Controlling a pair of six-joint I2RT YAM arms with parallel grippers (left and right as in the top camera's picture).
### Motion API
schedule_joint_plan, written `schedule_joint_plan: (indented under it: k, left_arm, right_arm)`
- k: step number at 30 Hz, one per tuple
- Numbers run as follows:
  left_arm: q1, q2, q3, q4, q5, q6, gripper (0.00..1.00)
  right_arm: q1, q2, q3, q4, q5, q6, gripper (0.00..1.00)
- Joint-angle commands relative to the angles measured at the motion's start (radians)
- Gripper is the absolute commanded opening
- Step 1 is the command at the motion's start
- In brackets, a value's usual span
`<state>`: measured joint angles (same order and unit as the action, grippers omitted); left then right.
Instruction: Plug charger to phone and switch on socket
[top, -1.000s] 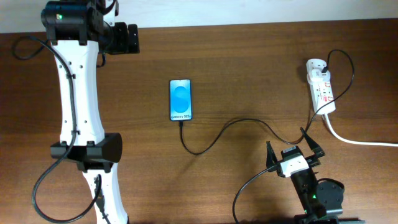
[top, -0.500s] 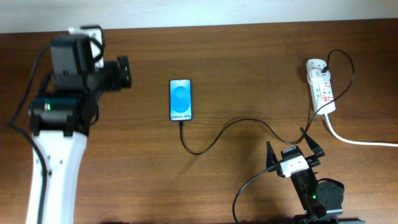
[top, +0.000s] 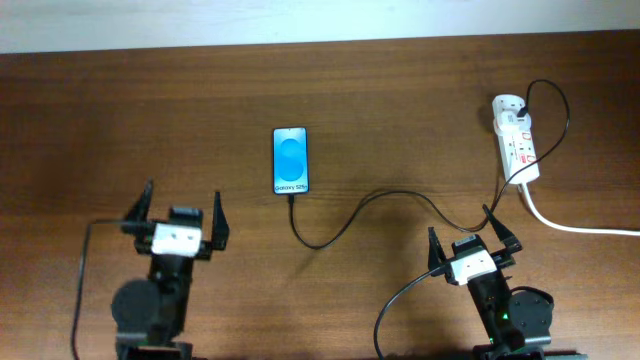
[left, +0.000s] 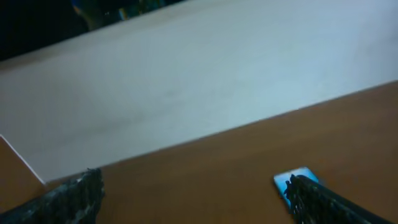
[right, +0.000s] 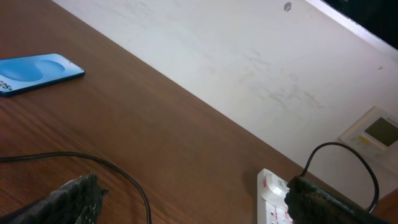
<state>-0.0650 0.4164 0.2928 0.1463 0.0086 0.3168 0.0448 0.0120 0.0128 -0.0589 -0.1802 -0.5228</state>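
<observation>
The phone (top: 291, 160) lies flat mid-table with its blue screen lit; it also shows in the right wrist view (right: 36, 71) and partly in the left wrist view (left: 291, 180). The thin black charger cable (top: 370, 203) runs from the phone's bottom edge in a loop to the white socket strip (top: 516, 135) at the far right, where its plug sits. The cable (right: 118, 177) and strip (right: 273, 199) show in the right wrist view. My left gripper (top: 179, 215) is open and empty, front left. My right gripper (top: 472, 240) is open and empty, front right.
The strip's thick white cord (top: 580, 228) runs off the right edge. A pale wall (right: 261, 56) stands behind the table's far edge. Each arm's black cable curls near the front edge, beside its base.
The left arm has swung back from the far left of the table to the front left, and its gripper now points up the table. The right arm, phone and cable have not moved.
</observation>
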Motion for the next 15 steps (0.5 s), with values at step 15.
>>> schedule_joint_plan:
  k: [15]
  left_arm:
    - [0.003,-0.412,-0.283,-0.230,-0.019,0.081,0.99]
  right_arm:
    - [0.008,-0.008,-0.007,-0.005,0.005,0.011,0.98]
